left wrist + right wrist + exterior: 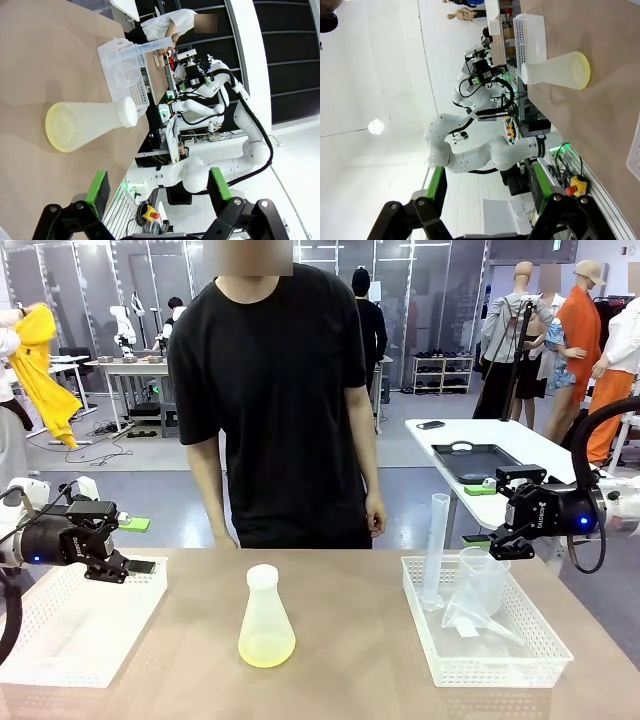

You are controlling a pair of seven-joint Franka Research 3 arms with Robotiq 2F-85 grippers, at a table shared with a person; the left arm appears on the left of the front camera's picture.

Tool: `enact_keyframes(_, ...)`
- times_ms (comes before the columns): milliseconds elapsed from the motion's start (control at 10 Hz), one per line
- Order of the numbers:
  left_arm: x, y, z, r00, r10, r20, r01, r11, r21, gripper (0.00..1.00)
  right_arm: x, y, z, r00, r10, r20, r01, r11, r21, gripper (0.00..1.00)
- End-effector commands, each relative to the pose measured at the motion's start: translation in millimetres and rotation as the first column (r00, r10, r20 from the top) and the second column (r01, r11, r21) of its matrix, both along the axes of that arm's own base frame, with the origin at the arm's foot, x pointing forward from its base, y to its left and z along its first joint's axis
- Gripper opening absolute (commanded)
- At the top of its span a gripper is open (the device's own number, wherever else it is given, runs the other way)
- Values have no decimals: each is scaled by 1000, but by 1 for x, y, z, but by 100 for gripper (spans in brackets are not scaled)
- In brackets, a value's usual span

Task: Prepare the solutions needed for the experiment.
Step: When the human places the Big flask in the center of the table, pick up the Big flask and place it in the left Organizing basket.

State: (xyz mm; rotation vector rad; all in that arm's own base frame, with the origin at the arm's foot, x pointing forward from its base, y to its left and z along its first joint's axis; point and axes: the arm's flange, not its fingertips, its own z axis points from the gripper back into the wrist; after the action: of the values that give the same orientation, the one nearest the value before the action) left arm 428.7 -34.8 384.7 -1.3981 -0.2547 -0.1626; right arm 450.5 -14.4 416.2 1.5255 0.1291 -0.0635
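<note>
solutions [266, 650] amounted to a shallow pale yellow layer in the bottom of the flask [266, 612], which stood upright mid-table with a white cap [262, 577] on its neck. starting at the jaws: the left gripper [157, 187] had its jaws spread wide with nothing between them, and the right gripper [488, 187] was the same, spread and holding nothing. both hung out at the table's sides, well apart from the flask, the left one over the far edge of the left basket [40, 660] and the right one just past the far corner of the right basket [545, 665]. that right basket held a tall measuring cylinder [437, 535], a beaker [482, 575] and a funnel [468, 618], none being handled. the person [275, 390] stood at the far side, arms down, touching nothing. my read: one bit of liquid was in the flask, but any measuring and pouring looked left to do.
</note>
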Motion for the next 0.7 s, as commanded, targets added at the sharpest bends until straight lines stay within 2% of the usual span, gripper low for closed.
enact_keyframes(0,0,0,2,1000,-2,13,3,1000,-5,100,0,0,0,1000,4,1,-4,1000,5,84)
enact_keyframes(300,0,0,0,1000,0,0,0,1000,0,100,0,0,0,1000,4,1,-4,1000,5,84)
enact_keyframes(500,18,-8,9,992,-89,88,88,996,7,100,0,0,0,1000,4,1,-4,1000,5,84)
enact_keyframes(600,28,-13,16,981,-96,168,93,995,28,100,0,0,0,1000,4,1,-4,1000,5,84)
